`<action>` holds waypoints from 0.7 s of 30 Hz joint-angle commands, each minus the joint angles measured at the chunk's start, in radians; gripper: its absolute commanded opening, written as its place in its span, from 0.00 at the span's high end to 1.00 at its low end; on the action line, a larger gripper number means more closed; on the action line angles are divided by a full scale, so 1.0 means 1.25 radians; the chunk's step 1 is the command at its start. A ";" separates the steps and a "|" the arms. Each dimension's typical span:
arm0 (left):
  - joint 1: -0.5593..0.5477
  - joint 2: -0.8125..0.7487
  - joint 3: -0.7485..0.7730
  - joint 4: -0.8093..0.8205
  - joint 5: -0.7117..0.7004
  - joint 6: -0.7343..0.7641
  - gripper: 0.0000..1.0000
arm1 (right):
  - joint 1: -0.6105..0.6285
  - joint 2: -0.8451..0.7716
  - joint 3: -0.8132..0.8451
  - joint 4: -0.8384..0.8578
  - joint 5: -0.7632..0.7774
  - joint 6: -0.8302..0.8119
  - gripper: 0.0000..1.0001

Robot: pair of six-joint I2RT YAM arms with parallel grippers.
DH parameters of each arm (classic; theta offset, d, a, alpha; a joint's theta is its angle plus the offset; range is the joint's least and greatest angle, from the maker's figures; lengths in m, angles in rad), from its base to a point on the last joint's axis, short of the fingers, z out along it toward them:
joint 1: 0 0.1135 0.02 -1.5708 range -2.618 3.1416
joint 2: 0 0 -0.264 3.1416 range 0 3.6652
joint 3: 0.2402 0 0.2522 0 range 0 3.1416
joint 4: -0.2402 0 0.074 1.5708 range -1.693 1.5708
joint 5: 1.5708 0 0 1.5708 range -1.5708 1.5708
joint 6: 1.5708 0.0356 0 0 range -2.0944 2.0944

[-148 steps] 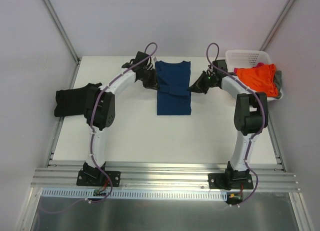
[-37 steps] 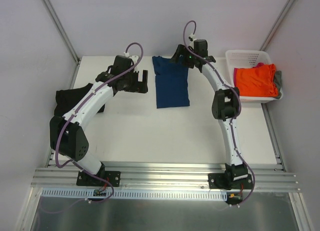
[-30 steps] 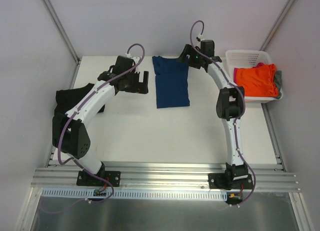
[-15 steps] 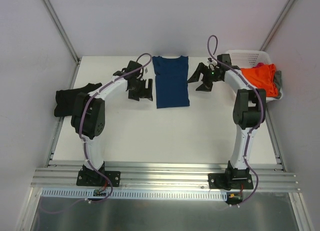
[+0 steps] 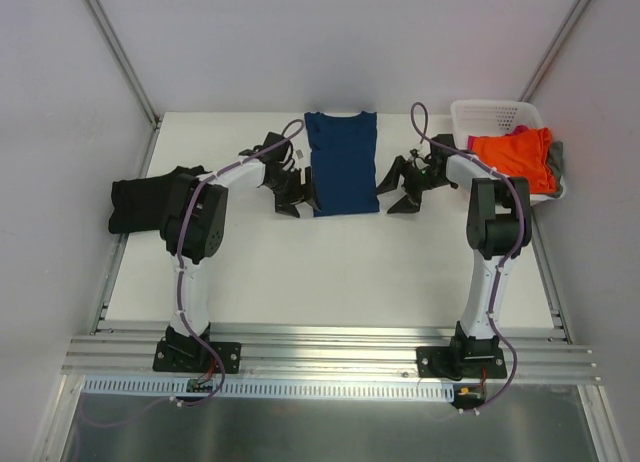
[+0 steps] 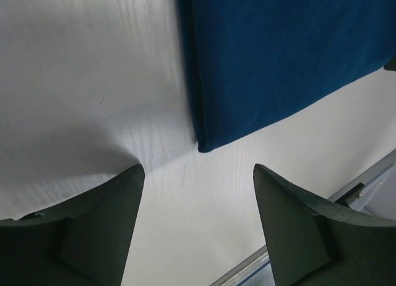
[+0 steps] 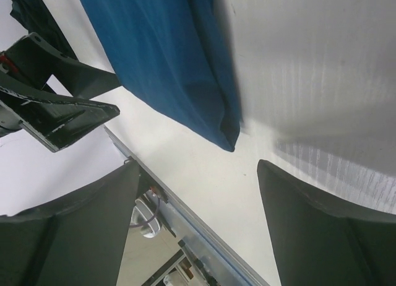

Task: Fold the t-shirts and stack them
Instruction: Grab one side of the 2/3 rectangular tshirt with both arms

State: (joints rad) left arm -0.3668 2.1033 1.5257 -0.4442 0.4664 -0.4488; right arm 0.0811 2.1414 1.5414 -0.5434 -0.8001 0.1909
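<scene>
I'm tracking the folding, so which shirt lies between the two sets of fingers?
The navy blue shirt, flat mid-table; the black one sits at the left edge, the orange one in the basket.

Five t-shirts are counted, one navy t-shirt (image 5: 342,177), one black t-shirt (image 5: 135,204), one orange t-shirt (image 5: 512,157), one pink t-shirt (image 5: 521,130) and one grey t-shirt (image 5: 557,162), besides one white basket (image 5: 495,114) and two grippers, the left gripper (image 5: 296,192) and the right gripper (image 5: 400,189).
</scene>
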 commanded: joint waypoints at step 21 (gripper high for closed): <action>-0.011 0.105 0.029 0.062 0.090 -0.080 0.48 | 0.080 0.081 0.033 0.031 -0.021 0.026 0.37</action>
State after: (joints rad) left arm -0.3676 2.2063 1.5921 -0.3470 0.6022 -0.5522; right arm 0.1715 2.2177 1.5478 -0.5205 -0.8345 0.2245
